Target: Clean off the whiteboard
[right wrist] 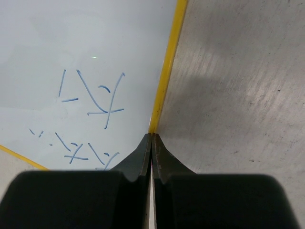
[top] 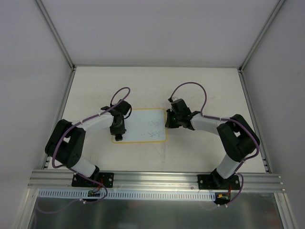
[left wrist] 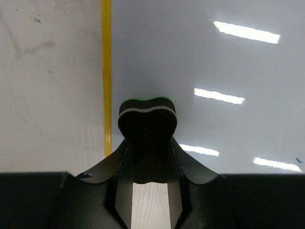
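The whiteboard [top: 140, 126] lies flat mid-table, white with a yellow border, with blue scribbles [top: 153, 130] on its right part. My left gripper [top: 117, 135] is shut on a small black eraser [left wrist: 147, 120], which presses on the board near its left yellow edge [left wrist: 106, 71]. My right gripper [top: 168, 120] is shut and empty, its tips resting on the board's right yellow edge [right wrist: 164, 81]. The blue scribbles [right wrist: 93, 95] lie just left of it in the right wrist view.
The white table [top: 205, 86] is bounded by metal frame rails at left [top: 62, 102] and right [top: 250, 109]. An aluminium rail [top: 157, 179] carries both arm bases at the near edge.
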You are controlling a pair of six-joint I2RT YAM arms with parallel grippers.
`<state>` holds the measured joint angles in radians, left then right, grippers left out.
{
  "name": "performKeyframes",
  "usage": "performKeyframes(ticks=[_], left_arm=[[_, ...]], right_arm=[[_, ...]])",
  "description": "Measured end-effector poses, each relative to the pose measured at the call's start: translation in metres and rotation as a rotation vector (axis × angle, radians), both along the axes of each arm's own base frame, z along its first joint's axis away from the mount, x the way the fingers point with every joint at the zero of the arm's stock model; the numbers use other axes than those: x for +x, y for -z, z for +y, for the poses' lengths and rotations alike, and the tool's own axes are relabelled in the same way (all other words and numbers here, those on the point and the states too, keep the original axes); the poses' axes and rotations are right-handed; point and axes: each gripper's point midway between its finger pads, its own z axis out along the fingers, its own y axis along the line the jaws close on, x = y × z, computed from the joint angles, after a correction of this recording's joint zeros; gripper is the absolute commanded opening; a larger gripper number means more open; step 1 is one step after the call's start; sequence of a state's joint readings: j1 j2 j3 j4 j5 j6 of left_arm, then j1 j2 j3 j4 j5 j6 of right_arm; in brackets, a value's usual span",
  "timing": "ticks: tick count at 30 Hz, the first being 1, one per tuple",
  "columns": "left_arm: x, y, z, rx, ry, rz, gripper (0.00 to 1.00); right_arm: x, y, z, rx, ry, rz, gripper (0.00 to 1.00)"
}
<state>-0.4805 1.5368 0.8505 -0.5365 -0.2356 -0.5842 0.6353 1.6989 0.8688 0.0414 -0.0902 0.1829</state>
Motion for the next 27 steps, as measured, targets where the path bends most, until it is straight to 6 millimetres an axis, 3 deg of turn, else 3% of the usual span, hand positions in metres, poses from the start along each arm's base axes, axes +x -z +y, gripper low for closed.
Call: performKeyframes(ticks=[6,12,21,27], left_arm=[[0.002,0.000,-0.017,0.012,0.052,0.001,0.00],[0.008,0.000,-0.055,0.014,0.138,0.020,0.00],[0.018,0.000,-0.142,-0.059,0.283,0.033,0.00],[0.010,-0.003,-0.204,-0.159,0.391,0.023,0.00]], right_arm=[[0.001,0.000,-0.001,-0.003,0.003,-0.002,0.00],[0.003,0.000,-0.002,-0.008,0.012,-0.008,0.00],[0.007,0.000,-0.006,-0.022,0.032,-0.024,0.00],[0.009,0.000,-0.010,-0.032,0.044,-0.031,0.00]])
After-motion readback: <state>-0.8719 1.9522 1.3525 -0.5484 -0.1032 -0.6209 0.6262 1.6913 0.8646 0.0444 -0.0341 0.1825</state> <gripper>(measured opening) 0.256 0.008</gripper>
